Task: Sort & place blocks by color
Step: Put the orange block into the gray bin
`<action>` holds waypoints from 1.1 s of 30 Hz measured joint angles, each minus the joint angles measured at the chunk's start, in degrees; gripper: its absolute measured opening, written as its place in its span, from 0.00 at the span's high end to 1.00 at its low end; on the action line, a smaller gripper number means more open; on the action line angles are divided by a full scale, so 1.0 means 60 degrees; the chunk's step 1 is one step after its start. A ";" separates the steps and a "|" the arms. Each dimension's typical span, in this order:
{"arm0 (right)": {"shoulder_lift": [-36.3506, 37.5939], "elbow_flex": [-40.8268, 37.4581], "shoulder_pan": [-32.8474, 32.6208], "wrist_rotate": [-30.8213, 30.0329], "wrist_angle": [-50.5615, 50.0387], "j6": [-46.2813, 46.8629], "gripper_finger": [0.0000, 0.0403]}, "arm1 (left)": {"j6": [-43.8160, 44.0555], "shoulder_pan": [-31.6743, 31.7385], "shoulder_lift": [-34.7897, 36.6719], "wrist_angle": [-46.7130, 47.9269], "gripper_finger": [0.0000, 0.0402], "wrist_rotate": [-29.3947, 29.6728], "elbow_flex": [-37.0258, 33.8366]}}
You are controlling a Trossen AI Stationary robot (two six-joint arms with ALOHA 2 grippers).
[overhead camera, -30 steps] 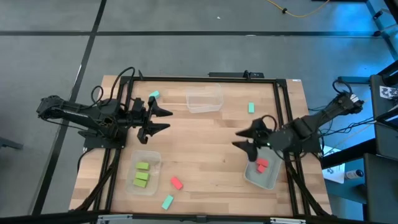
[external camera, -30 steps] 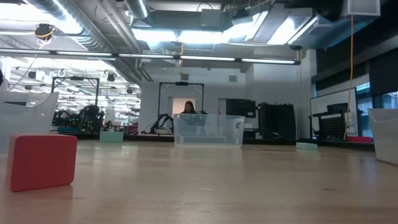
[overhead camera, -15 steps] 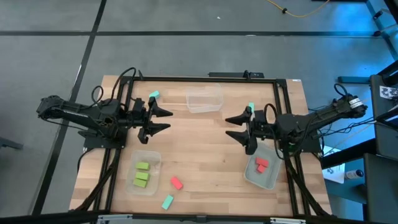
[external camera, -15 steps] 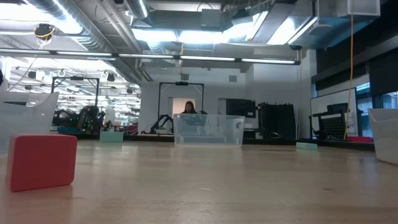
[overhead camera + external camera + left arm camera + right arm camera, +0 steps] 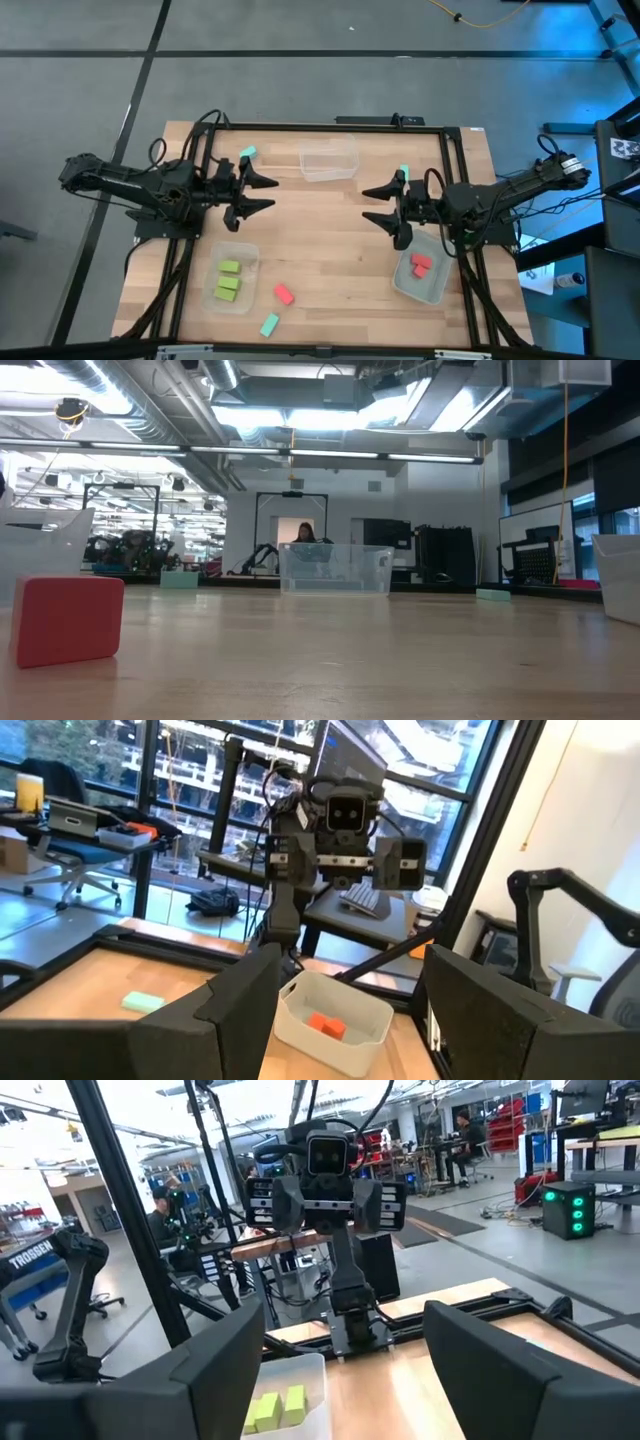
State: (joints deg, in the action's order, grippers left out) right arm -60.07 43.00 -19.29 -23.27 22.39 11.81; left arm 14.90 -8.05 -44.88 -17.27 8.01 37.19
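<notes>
In the high view, three lime green blocks (image 5: 229, 281) lie in the near-left tub (image 5: 246, 300). Red-pink blocks (image 5: 420, 264) lie in the right tub (image 5: 432, 290). Loose on the table are a red-pink block (image 5: 284, 294), a teal block (image 5: 268, 324) near the near edge, a teal block (image 5: 247, 152) at the far left, and a teal block (image 5: 403, 172) beside the right arm. My left gripper (image 5: 264, 193) (image 5: 345, 982) hovers open, level, left of centre. My right gripper (image 5: 374, 205) (image 5: 345, 1342) hovers open, level, facing it from the right.
An empty clear tub (image 5: 328, 160) (image 5: 335, 568) stands by the far edge. The low view shows the loose red-pink block (image 5: 67, 618) close by and the right tub's wall (image 5: 620, 575). Bare wood lies between the two grippers. A black frame (image 5: 320, 127) borders the table.
My right gripper rose from over the right tub, moved toward the table's far edge and centre, and levelled out, staying open; it has held still for the last half second. The left arm and the blocks have not moved.
</notes>
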 joint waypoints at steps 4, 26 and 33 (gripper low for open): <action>0.0000 0.0004 0.0000 0.0000 -0.0003 -0.0032 0.31 | 0.0196 -0.0016 -0.0100 0.0899 0.41 -0.0004 0.0335; 0.0006 0.0015 0.0000 -0.0178 -0.0215 -0.0565 0.31 | -0.3268 -0.3800 -0.8945 0.9838 0.41 -0.0638 0.7039; 0.0007 0.0015 0.0000 -0.0182 -0.0261 -0.0586 0.31 | -0.3029 -0.4097 -1.0060 0.9975 0.41 -0.0981 0.7129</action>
State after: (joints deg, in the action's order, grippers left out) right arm -60.03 43.09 -19.29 -24.36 20.83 8.29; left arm -3.28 -32.64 -105.25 42.58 2.13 79.96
